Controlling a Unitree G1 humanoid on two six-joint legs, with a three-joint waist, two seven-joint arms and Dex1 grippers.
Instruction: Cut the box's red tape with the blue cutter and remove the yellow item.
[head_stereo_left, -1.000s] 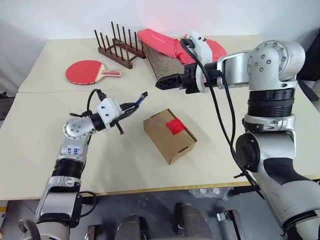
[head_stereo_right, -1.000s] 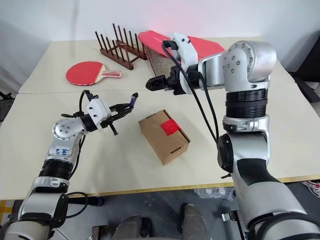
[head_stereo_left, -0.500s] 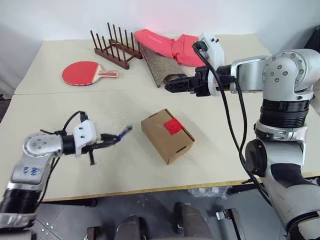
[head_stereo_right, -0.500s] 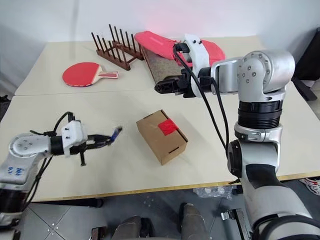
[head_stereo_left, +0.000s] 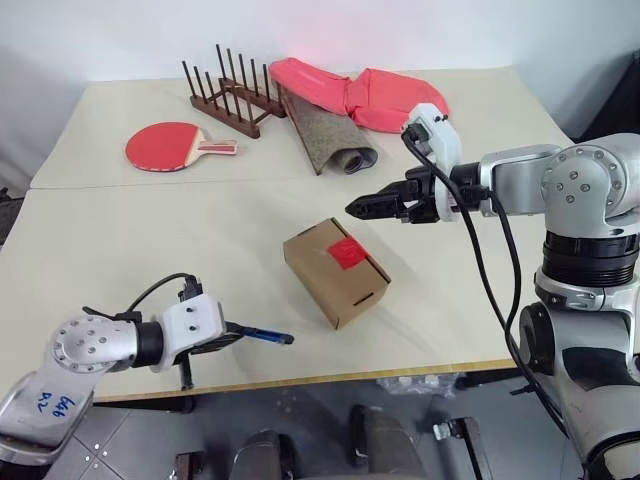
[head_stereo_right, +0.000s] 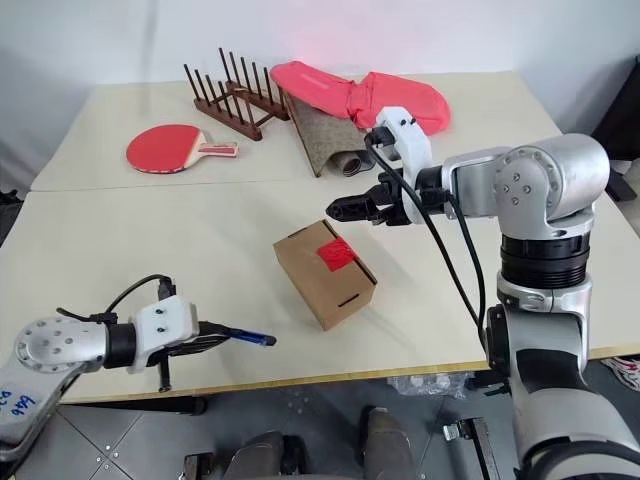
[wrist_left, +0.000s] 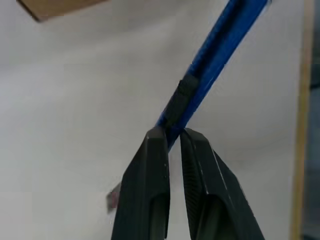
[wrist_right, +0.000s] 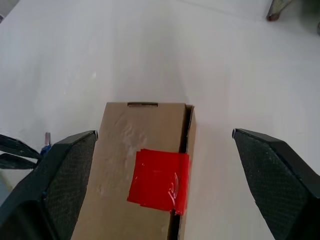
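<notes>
Reading from left to right, we are seeing the left gripper (head_stereo_left: 232, 335) pinching the slim dark-blue pen-like cutter (head_stereo_left: 265, 335) between nearly closed black fingers, low over the near edge of the pale beige table (head_stereo_left: 120, 240). At centre, the small brown cardboard box (head_stereo_left: 334, 272) is lying on the table with its square patch of red tape (head_stereo_left: 347, 252) facing up and unbroken. To the right, the right gripper (head_stereo_left: 357, 208) is hovering above and just behind the box, its fingers spread wide and holding nothing.
</notes>
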